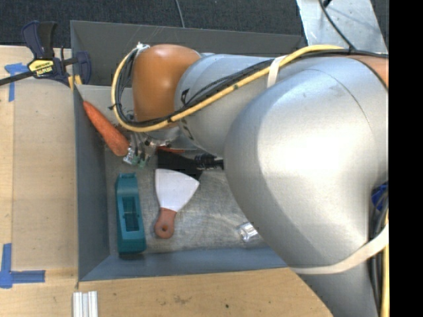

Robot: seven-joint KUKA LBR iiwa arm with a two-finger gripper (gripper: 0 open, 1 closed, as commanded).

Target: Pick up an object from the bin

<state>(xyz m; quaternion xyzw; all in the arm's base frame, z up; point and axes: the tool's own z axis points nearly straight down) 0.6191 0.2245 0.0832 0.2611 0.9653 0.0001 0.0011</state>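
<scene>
The gripper (144, 148) sits low in the upper left part of the bin (91, 230), tucked under the arm's orange cover (158, 78). Whether it is spread or pressed together cannot be told. The nearest thing is an orange carrot (106, 129), lying slantwise along the left wall, with what seems to be its green-tipped end right at the gripper, so that end is probably the target. The main risk is the wall. The carrot lies so close to it that one side of the gripper could land on the metal or on top of the carrot rather than beside it, and a closing pinch would then squirt the tapered, smooth-looking body out sideways. A grip on the very end could also let the long body swing and drop on the lift. Just to the right lies a black and red thing (192, 158), close enough to be nudged or caught along with the carrot. The white scraper (175, 190) with its brown handle and the teal block (129, 213) lie nearer the front and look safe, as does a small silver piece (248, 232) beside the arm.
</scene>
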